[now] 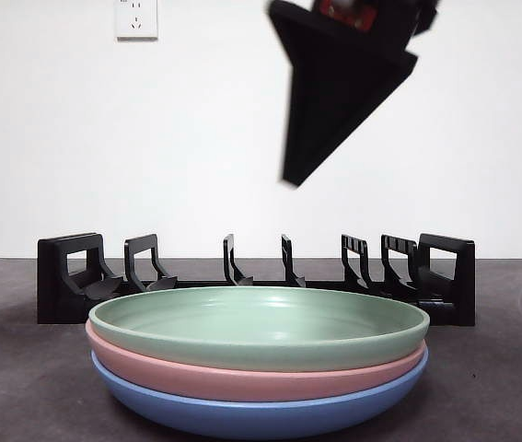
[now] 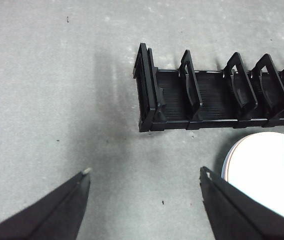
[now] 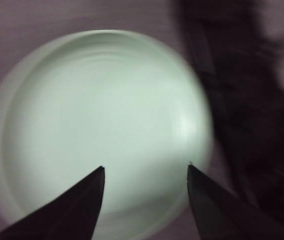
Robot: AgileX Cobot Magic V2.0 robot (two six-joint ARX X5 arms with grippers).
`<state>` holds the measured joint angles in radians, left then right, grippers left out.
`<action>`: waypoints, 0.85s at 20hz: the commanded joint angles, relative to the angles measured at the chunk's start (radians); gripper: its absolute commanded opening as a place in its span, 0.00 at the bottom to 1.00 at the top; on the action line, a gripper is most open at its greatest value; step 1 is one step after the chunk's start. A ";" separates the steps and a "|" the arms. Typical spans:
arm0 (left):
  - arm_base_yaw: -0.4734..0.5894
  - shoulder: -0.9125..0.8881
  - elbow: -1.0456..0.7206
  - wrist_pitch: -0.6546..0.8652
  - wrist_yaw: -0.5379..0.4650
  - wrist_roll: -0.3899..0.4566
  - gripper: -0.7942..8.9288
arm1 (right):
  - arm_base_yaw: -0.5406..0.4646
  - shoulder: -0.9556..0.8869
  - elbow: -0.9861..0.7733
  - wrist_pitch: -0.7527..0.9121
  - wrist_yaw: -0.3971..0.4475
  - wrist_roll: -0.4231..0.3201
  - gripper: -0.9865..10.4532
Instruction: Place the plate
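Observation:
Three plates are stacked on the table: a green plate (image 1: 259, 324) on top, a pink plate (image 1: 242, 378) under it and a blue plate (image 1: 251, 412) at the bottom. A black slotted plate rack (image 1: 242, 276) stands behind the stack. My right gripper (image 3: 146, 172) is open and empty, high above the green plate (image 3: 101, 125); it shows in the front view (image 1: 290, 180) as a dark wedge coming down from the top. My left gripper (image 2: 146, 175) is open and empty above bare table near the rack's end (image 2: 147, 90), with the green plate's edge (image 2: 267, 170) beside it.
The rack (image 2: 222, 95) has several upright dividers with empty slots. A white wall with two sockets (image 1: 136, 18) stands behind the table. The right wrist view is blurred, with the rack (image 3: 242, 125) a dark smear beside the plate.

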<state>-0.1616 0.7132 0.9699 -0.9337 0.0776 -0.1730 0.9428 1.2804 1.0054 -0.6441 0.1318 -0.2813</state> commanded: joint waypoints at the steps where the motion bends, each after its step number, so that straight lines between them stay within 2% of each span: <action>1: 0.000 0.008 0.017 0.014 0.000 -0.003 0.44 | -0.148 -0.037 -0.006 0.063 -0.001 0.068 0.32; 5: 0.000 0.028 0.017 0.018 0.000 -0.003 0.44 | -0.428 -0.139 -0.020 0.068 -0.033 0.122 0.32; 8: 0.000 0.050 0.017 0.037 0.000 -0.003 0.44 | -0.568 -0.220 -0.031 0.032 -0.065 0.143 0.32; 12: -0.001 0.069 0.017 0.044 0.000 -0.003 0.44 | -0.657 -0.350 -0.096 -0.010 -0.064 0.165 0.32; 17: -0.001 0.071 0.017 0.032 0.000 -0.003 0.44 | -0.669 -0.500 -0.186 -0.056 -0.064 0.253 0.32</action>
<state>-0.1616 0.7784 0.9699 -0.9066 0.0780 -0.1730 0.2718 0.7746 0.8101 -0.7135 0.0704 -0.0658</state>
